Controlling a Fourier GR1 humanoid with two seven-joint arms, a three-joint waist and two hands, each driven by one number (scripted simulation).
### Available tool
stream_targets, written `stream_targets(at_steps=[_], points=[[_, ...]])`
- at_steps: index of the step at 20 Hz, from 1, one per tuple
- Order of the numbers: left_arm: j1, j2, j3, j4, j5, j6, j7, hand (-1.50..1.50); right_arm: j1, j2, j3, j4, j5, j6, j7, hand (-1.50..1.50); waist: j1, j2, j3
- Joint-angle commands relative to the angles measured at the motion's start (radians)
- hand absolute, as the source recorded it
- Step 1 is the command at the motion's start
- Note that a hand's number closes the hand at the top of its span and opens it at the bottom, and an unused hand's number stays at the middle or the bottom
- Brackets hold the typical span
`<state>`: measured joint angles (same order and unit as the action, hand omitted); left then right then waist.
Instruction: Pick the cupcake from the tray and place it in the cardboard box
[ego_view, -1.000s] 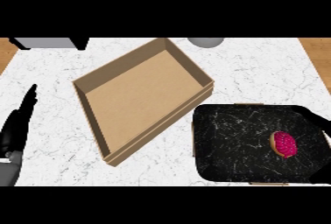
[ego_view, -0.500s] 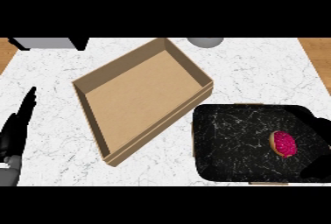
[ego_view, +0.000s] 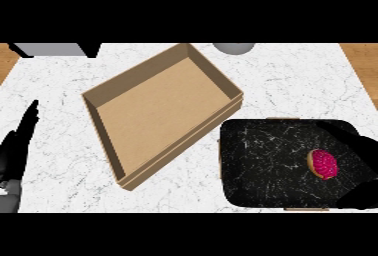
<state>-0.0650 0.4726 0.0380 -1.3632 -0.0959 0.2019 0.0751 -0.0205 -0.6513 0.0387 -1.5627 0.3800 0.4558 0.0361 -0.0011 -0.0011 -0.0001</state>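
Observation:
A cupcake (ego_view: 323, 164) with pink frosting lies on the right part of the black tray (ego_view: 258, 165) at the lower right. My right hand (ego_view: 359, 150) shows as a dark shape over the tray's right side. It is open, with one part above the cupcake and one below it, and it does not hold the cupcake. The cardboard box (ego_view: 159, 112) sits open and tilted at the centre, its right corner close to the tray's upper left. My left hand (ego_view: 16, 150) rests open at the left edge, fingers pointing up.
A grey block (ego_view: 50, 49) stands at the counter's far left corner. A grey round object (ego_view: 235, 47) stands at the far edge, behind the box. White marble counter (ego_view: 295, 85) shows between the box and the right edge.
The right hand's dark shape has edged slightly further over the tray's right side. The left hand has drifted a little toward the left edge. Box, tray and cupcake have not moved.

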Motion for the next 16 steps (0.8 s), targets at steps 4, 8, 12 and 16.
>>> stream_targets(at_steps=[4,8,12,16], points=[[-0.013,-0.022,0.06,0.045,-0.025,-0.046,-0.04,0.0,-0.011,0.035,-0.057,-0.116,0.0,0.134,0.106,-1.5,0.001,0.0,0.0],[0.013,-0.033,0.047,-0.038,-0.051,-0.028,0.015,0.0,0.038,0.09,0.025,-0.13,0.106,0.102,0.176,-1.5,0.002,0.0,0.0],[-0.006,-0.054,0.074,0.026,-0.062,-0.056,-0.022,0.0,-0.024,0.137,0.015,-0.014,0.164,0.101,0.161,-1.5,0.003,0.001,0.0],[-0.077,-0.083,0.084,0.149,-0.072,-0.053,-0.091,0.0,-0.054,0.199,0.035,0.1,0.245,-0.004,0.116,1.5,0.001,0.003,0.0]])
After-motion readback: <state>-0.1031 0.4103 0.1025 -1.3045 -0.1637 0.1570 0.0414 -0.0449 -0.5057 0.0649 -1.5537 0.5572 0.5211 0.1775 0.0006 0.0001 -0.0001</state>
